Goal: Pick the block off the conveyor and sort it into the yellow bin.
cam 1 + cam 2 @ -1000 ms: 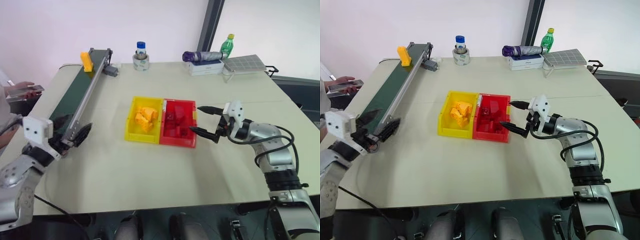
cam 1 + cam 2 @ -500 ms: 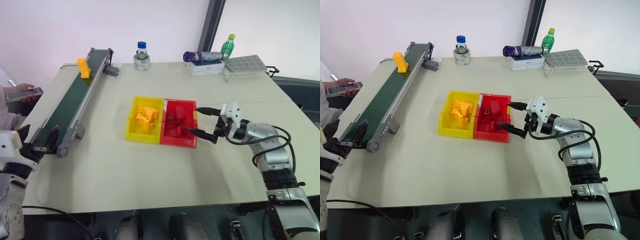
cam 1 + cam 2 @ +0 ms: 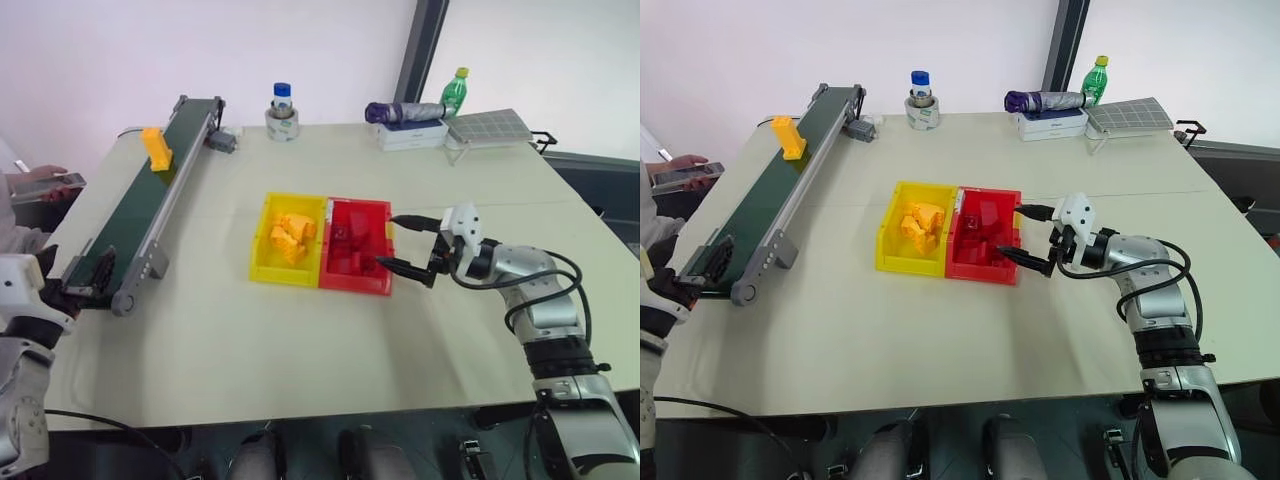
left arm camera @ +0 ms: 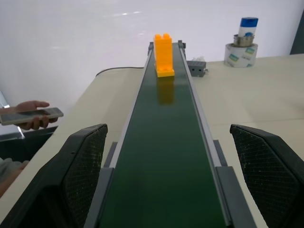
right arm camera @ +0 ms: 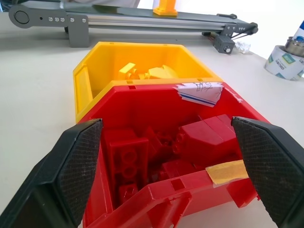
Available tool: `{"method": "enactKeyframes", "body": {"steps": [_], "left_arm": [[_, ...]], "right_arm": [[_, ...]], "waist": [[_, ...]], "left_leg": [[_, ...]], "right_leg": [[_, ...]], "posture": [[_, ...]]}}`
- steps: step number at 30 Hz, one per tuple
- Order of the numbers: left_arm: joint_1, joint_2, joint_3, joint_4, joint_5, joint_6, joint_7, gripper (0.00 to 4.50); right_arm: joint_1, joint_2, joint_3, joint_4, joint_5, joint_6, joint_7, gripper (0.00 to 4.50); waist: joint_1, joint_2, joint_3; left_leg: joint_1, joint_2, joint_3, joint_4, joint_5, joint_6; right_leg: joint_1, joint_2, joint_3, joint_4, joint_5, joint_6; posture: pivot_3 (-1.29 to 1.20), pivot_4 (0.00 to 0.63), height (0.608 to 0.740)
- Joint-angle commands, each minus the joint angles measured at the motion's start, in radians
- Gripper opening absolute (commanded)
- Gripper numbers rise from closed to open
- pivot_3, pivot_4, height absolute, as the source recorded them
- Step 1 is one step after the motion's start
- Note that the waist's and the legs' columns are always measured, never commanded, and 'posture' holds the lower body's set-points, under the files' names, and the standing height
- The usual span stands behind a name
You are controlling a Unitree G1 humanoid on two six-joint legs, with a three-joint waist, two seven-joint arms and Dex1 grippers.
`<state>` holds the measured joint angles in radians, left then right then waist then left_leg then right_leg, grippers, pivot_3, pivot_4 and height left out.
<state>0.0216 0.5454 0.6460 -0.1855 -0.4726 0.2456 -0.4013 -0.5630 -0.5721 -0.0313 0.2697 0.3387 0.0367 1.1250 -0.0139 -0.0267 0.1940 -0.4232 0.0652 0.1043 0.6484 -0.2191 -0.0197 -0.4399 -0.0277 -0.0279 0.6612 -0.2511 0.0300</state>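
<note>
A yellow-orange block (image 3: 153, 146) stands on the dark green belt of the grey-railed conveyor (image 3: 135, 205) at the left of the pale beige worktop (image 3: 300, 330). At centre, a bright yellow bin (image 3: 262, 245) of yellow pieces adjoins a red bin (image 3: 356, 281) of dark red blocks. Both black pincer fingers (image 5: 76, 166) carry a fine cross-hatched pattern; at the far edge stand a green bottle (image 3: 455, 92) and a blue-capped jar (image 3: 282, 98).

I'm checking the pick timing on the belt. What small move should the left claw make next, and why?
Probably hold open at the conveyor's near end: the block stands upright far up the belt, in line between the left claw's spread fingers.
</note>
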Motion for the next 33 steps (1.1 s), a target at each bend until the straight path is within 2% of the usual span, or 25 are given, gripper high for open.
{"method": "enactKeyframes", "body": {"steps": [1, 8, 15, 20, 25, 33], "left_arm": [[-0.017, 0.013, 0.002, 0.0, 0.014, -0.027, 0.01, 4.36], [-0.048, 0.031, -0.017, 0.024, 0.054, -0.024, 0.031, 4.36], [-0.176, 0.057, -0.058, 0.09, 0.064, 0.035, 0.074, 4.36], [-0.296, 0.109, -0.112, 0.215, 0.114, 0.065, 0.092, 4.36], [-0.471, 0.128, -0.152, 0.393, 0.102, 0.066, 0.057, 4.36], [-0.657, 0.162, -0.26, 0.675, 0.186, -0.016, -0.016, 4.36]], "right_arm": [[-0.002, -0.014, -0.021, -0.043, 0.012, -0.007, -0.001, 4.5], [0.002, -0.01, -0.02, -0.049, 0.012, -0.005, -0.006, 4.5], [0.01, -0.008, -0.019, -0.068, 0.014, 0.006, -0.015, 4.5], [0.018, -0.009, -0.021, -0.083, 0.015, 0.015, -0.022, 4.5], [0.031, -0.009, -0.023, -0.102, 0.015, 0.022, -0.034, 4.5], [0.049, -0.007, -0.025, -0.135, 0.019, 0.04, -0.051, 4.5]], "waist": [[0.0, 0.0, 0.0], [0.0, 0.0, 0.0], [0.002, 0.0, 0.0], [0.001, 0.0, 0.0], [0.002, 0.0, 0.0], [0.0, 0.0, 0.0]], "left_leg": [[0.0, 0.0, 0.0, 0.0, 0.0, 0.0], [-0.001, 0.0, 0.0, 0.0, 0.0, 0.0], [-0.001, 0.0, 0.0, 0.0, 0.0, 0.0], [-0.001, 0.0, 0.0, 0.0, 0.0, 0.0], [-0.001, 0.0, 0.0, 0.0, 0.0, 0.0], [-0.001, 0.0, 0.001, 0.0, 0.0, 0.0]], "right_leg": [[0.0, 0.0, 0.0, 0.0, 0.0, 0.0], [0.0, 0.0, 0.0, 0.0, 0.0, 0.0], [0.0, 0.0, 0.0, 0.0, 0.0, 0.0], [0.0, 0.001, -0.001, 0.0, 0.002, 0.003], [-0.001, 0.001, -0.001, 0.0, 0.002, 0.004], [-0.001, 0.002, -0.002, 0.0, 0.003, 0.005]], "posture": [[0.0, 0.15, 0.74], [0.0, 0.15, 0.74], [0.0, 0.15, 0.74], [0.0, 0.15, 0.74], [0.0, 0.15, 0.74], [0.0, 0.15, 0.74]]}}
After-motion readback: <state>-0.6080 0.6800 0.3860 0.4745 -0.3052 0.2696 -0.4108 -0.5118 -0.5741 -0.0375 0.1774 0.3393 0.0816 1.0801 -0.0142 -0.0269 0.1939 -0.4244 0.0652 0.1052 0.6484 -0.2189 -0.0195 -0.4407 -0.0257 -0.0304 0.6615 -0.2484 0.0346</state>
